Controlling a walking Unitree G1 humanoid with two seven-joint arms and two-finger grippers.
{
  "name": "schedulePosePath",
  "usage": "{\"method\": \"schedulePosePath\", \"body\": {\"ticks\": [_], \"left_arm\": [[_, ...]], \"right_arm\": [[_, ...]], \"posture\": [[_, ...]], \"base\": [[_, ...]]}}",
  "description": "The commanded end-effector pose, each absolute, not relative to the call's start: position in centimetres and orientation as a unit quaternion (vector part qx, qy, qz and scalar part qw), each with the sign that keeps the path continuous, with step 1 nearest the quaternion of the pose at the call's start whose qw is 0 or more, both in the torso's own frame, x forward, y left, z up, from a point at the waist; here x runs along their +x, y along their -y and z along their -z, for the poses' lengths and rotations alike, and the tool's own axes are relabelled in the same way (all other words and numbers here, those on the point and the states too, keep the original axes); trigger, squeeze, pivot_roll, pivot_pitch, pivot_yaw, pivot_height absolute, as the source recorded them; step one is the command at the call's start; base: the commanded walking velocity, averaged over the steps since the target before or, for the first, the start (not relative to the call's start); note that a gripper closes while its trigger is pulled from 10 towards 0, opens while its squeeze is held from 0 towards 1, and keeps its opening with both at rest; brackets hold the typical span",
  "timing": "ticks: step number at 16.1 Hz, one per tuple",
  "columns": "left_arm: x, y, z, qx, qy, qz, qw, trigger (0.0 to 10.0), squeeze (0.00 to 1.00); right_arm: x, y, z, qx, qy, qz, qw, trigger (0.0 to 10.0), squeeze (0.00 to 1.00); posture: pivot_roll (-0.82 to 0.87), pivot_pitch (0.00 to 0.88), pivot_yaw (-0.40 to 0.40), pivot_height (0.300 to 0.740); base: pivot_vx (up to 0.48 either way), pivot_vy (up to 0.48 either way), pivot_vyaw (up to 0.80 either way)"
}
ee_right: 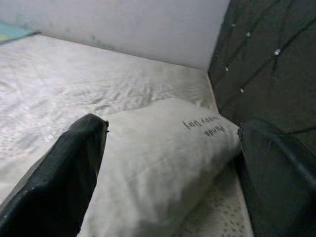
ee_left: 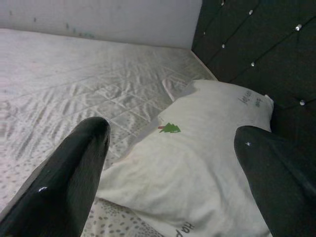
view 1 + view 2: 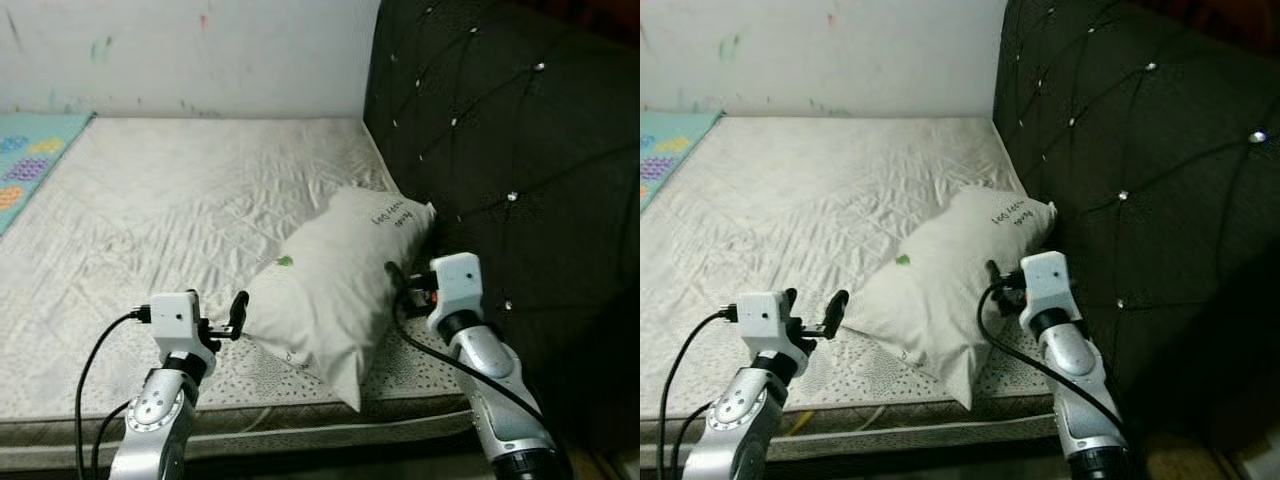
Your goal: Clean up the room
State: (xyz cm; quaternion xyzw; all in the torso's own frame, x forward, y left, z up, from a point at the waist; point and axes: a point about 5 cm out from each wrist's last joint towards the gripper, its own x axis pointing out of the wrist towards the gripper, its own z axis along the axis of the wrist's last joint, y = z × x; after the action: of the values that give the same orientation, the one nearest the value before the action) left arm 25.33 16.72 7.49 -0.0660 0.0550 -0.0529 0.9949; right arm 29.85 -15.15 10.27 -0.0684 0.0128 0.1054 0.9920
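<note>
A white pillow (image 3: 335, 285) with dark handwriting and a small green tree mark lies at an angle on the bare mattress (image 3: 170, 210), its far end against the black headboard (image 3: 500, 150). My left gripper (image 3: 224, 318) is open just off the pillow's near left corner, and the pillow (image 2: 187, 168) lies ahead between its fingers (image 2: 74, 177). My right gripper (image 3: 403, 284) is open at the pillow's right side, by the headboard. In the right wrist view its fingers (image 1: 69, 173) stand on either side of the pillow (image 1: 163, 158).
The tufted headboard with shiny studs stands as a wall on the right. A white wall (image 3: 200, 50) with paint marks closes the far side. A colourful play mat (image 3: 25, 160) lies at the far left. The mattress front edge (image 3: 300, 430) is right below me.
</note>
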Motion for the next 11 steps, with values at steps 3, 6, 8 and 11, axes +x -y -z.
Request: {"method": "schedulePosePath", "body": {"ticks": [3,6,8,11], "left_arm": [[25.29,-17.08,-7.59,-0.061,-0.054,0.047,0.996,10.0,0.00],[25.31,-17.11,-7.65,-0.062,-0.052,0.048,0.996,10.0,0.00],[25.32,-17.08,-7.66,-0.067,-0.051,0.050,0.995,10.0,0.00],[25.18,-17.06,-7.68,-0.073,-0.052,0.050,0.995,10.0,0.00]], "right_arm": [[29.69,14.73,-10.36,-0.059,-0.013,-0.118,0.991,10.0,0.00],[29.52,14.39,-10.18,-0.064,-0.017,-0.137,0.988,10.0,0.00],[29.40,14.25,-10.14,-0.066,-0.015,-0.144,0.987,10.0,0.00],[29.16,14.25,-10.12,-0.071,-0.013,-0.144,0.987,10.0,0.00]], "posture": [[-0.10,0.000,-0.010,0.740],[-0.10,0.000,-0.013,0.740],[-0.10,0.000,-0.013,0.740],[-0.10,0.000,-0.015,0.740]], "base": [[0.000,0.000,0.00],[0.000,0.000,0.00],[0.000,0.000,0.00],[0.000,0.000,0.74]]}}
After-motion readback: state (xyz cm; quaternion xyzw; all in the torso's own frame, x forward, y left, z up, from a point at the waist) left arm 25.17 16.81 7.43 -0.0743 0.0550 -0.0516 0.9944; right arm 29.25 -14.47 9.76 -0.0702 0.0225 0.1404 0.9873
